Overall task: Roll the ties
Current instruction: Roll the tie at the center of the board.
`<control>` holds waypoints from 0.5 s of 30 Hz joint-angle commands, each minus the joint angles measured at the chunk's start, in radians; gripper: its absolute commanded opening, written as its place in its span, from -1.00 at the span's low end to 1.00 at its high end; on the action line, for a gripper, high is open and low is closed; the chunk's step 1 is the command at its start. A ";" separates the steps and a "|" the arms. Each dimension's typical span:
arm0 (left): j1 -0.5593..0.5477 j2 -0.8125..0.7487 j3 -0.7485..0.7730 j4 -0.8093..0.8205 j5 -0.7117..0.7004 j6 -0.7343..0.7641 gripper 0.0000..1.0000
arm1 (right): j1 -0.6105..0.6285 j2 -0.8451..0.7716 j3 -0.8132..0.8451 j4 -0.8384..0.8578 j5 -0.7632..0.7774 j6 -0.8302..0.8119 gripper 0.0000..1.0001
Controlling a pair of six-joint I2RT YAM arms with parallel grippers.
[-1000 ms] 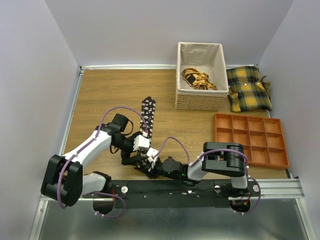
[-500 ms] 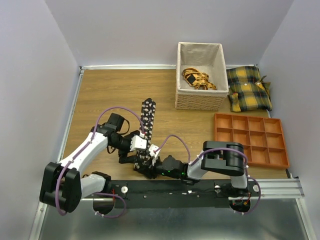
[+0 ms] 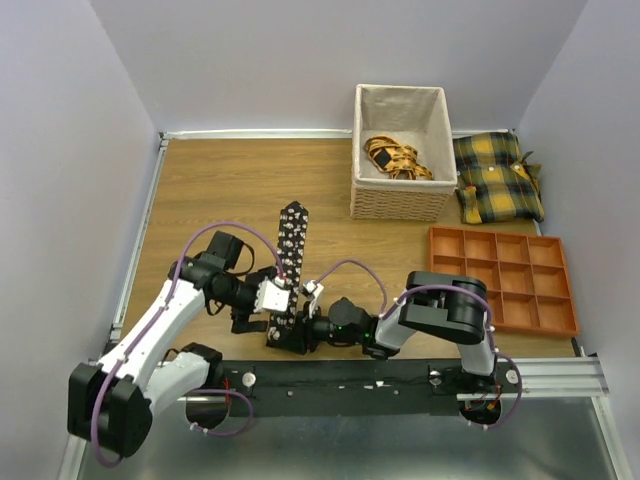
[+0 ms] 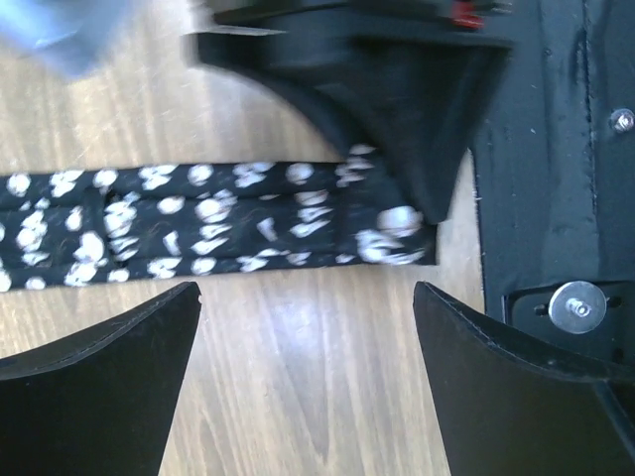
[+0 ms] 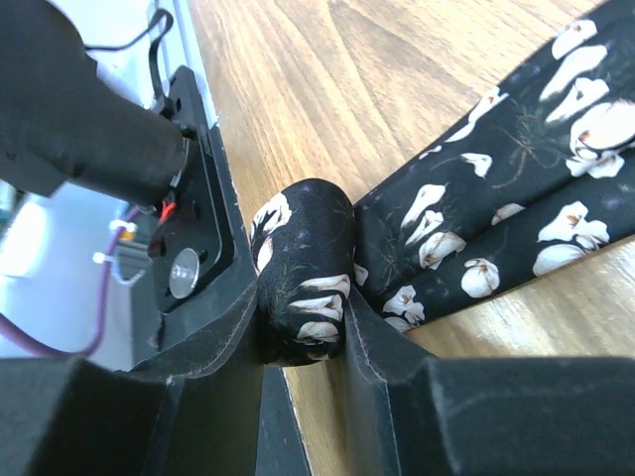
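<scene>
Right wrist view: the right fingers (image 5: 208, 342) clench the coiled near end of the single long black fabric necktie with white flowers (image 5: 303, 273). The rest of it lies flat on the wooden counter (image 5: 327, 59). The left fingers (image 4: 109, 347) are spread wide, released, near that strip.

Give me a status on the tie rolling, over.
Left tool open, close by the floral tie. Right tool shut on its rolled end. Nothing blocking the strip.

This looks like a robot lab: plain white walls (image 3: 60, 150) box in a wooden desk (image 3: 220, 180), and two robot arms (image 3: 165, 310) are bolted to a black rail (image 3: 400, 378).
</scene>
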 commanded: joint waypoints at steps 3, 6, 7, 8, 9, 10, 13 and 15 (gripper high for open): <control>-0.198 -0.129 -0.126 0.150 -0.157 -0.191 0.97 | -0.074 0.087 0.017 -0.209 -0.122 0.140 -0.70; -0.279 -0.143 -0.167 0.190 -0.213 -0.225 0.96 | -0.090 0.100 0.032 -0.230 -0.151 0.164 -0.70; -0.289 -0.143 -0.172 0.194 -0.219 -0.237 0.92 | -0.096 0.102 0.032 -0.220 -0.154 0.173 -0.70; -0.299 -0.144 -0.172 0.196 -0.221 -0.237 0.82 | -0.099 0.105 0.031 -0.207 -0.161 0.177 -0.70; -0.303 -0.146 -0.172 0.199 -0.221 -0.243 0.79 | -0.102 0.110 0.031 -0.207 -0.168 0.182 -0.69; -0.306 -0.151 -0.174 0.211 -0.219 -0.263 0.79 | -0.110 0.114 0.032 -0.207 -0.171 0.197 -0.70; -0.322 -0.166 -0.197 0.266 -0.260 -0.281 0.80 | -0.122 0.131 0.026 -0.173 -0.185 0.217 -0.69; -0.342 -0.161 -0.212 0.311 -0.294 -0.309 0.80 | -0.125 0.137 0.032 -0.173 -0.194 0.222 -0.70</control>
